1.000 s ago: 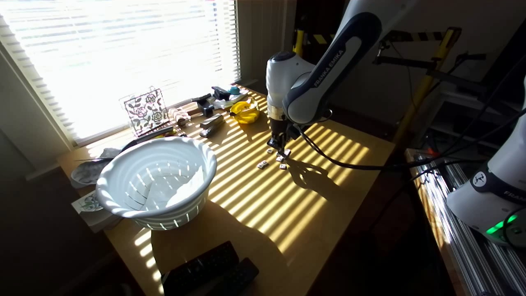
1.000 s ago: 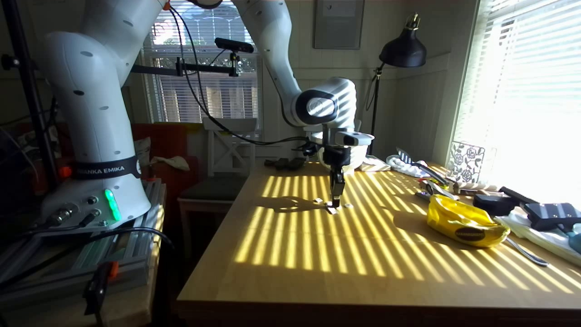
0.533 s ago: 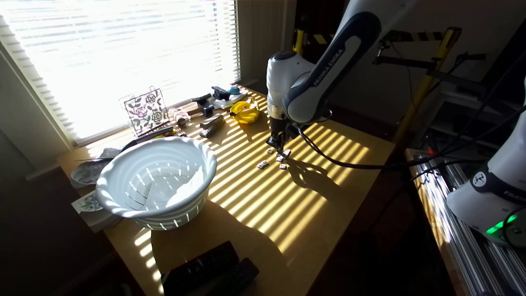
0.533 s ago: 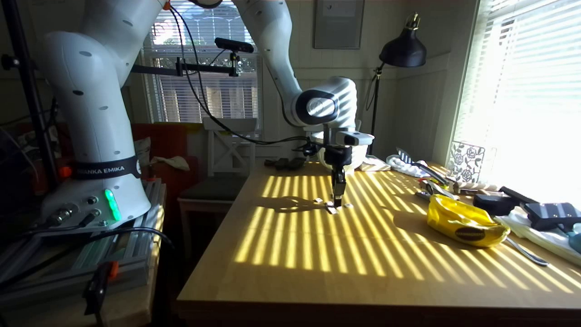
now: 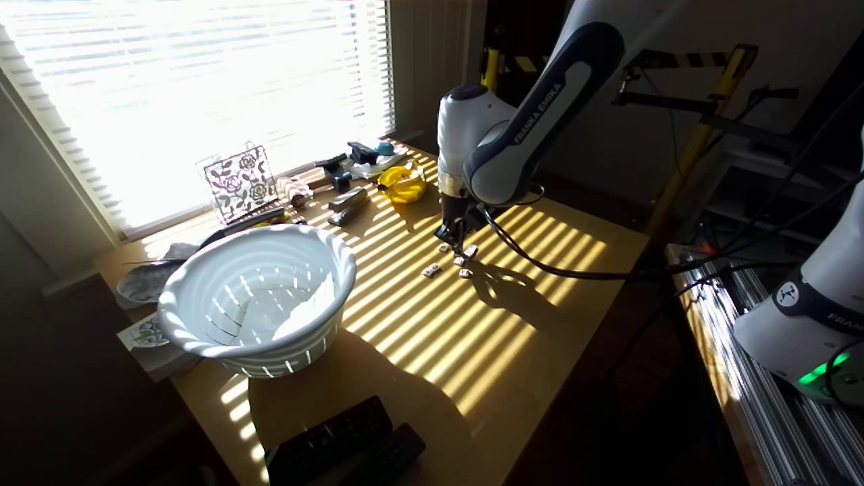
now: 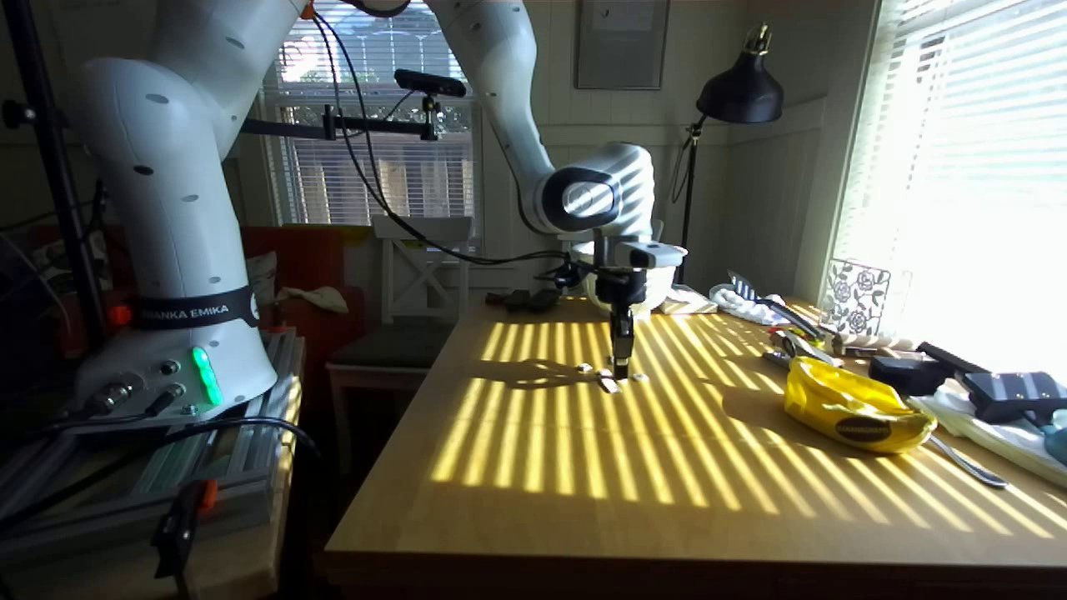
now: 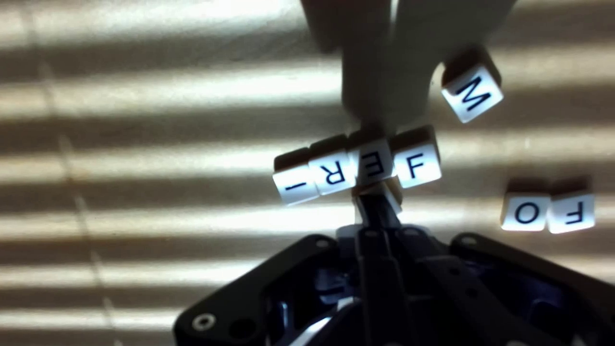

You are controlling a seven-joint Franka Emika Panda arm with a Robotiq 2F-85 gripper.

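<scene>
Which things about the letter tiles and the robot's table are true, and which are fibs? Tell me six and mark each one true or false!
1. The tool points down. True.
2. The R tile sits between the I tile and the E tile. True.
3. The tool is wide open. False: it is shut.
4. The pouch is yellow and sits on the table. True.
5. The pouch touches the tool. False: there is a gap between them.
6. The E tile is all alone. False: it has the R tile on one side and an F tile on the other.
</scene>
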